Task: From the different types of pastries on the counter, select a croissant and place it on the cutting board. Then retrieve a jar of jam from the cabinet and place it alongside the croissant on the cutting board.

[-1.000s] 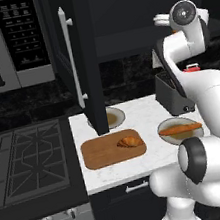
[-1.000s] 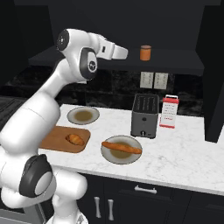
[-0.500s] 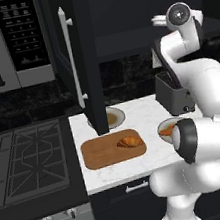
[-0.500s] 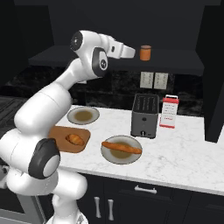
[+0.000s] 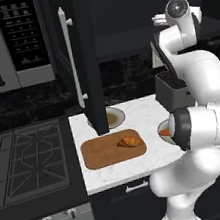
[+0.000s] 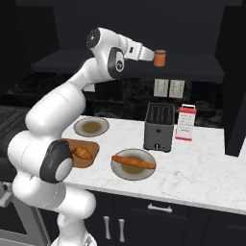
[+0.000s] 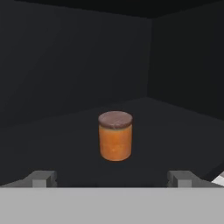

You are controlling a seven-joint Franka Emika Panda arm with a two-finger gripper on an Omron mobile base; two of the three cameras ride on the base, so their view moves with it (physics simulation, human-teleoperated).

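The jar of jam [image 7: 115,135], orange with a dark lid, stands upright on the shelf inside the black cabinet [image 5: 87,60], whose door hangs open. My gripper [image 7: 111,177] is open and level with the jar, a short way in front of it, touching nothing. In the right base view the gripper [image 6: 152,56] sits just left of the jar [image 6: 160,57]. The croissant [image 5: 129,141] lies on the right part of the wooden cutting board [image 5: 102,156] on the white counter [image 6: 202,168]. A long orange-brown pastry [image 6: 133,162] rests on a grey plate [image 6: 117,170].
The open door with its silver bar handle [image 5: 70,58] juts out over the counter's left end. Below the shelf stand a black toaster [image 6: 159,126] and a white grater with a red top [image 6: 186,122]. A second grey plate [image 6: 91,127] sits behind the board. A stove [image 5: 28,156] is at the left.
The arm has stretched further toward the cabinet shelf, bringing the open gripper up close to the jar. The croissant, board and plates have not moved.
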